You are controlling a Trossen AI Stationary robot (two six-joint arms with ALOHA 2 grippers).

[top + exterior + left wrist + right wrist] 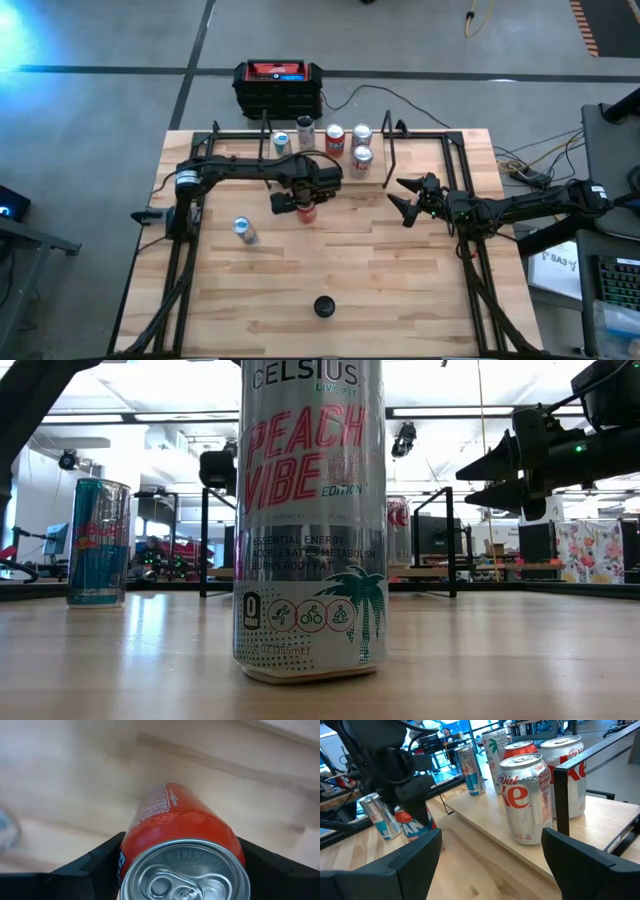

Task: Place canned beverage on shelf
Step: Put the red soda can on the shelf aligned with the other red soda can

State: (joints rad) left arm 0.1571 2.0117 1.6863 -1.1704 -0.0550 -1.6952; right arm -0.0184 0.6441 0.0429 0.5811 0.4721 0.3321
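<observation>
An orange soda can (pixel 175 820) stands upright near the table's middle, just in front of the shelf, with my left gripper (pixel 180 845) shut on it from above. The high view shows this gripper (pixel 303 203) over the can (pixel 306 213). The shelf (pixel 340 166) is a light-wood plank with black rod uprights at the far side, and it bears several cans, among them Diet Coke cans (pixel 522 795). My right gripper (pixel 405 200) hovers open and level, right of the shelf. A tall Celsius can (pixel 310 520) fills the low view and hides the orange can there. My left gripper pinches the orange can between its two fingers, one on each side of the wall near the top rim (pixel 131 845). The fingers come from above and point down. The can stays upright; I cannot tell whether its base rests on the table.
A blue-and-silver Red Bull can (pixel 243 230) stands on the table left of the orange can. The tall Celsius can sits near the front edge. A black-and-red box (pixel 278 85) lies beyond the far edge. Bare wood spreads across the table's near half.
</observation>
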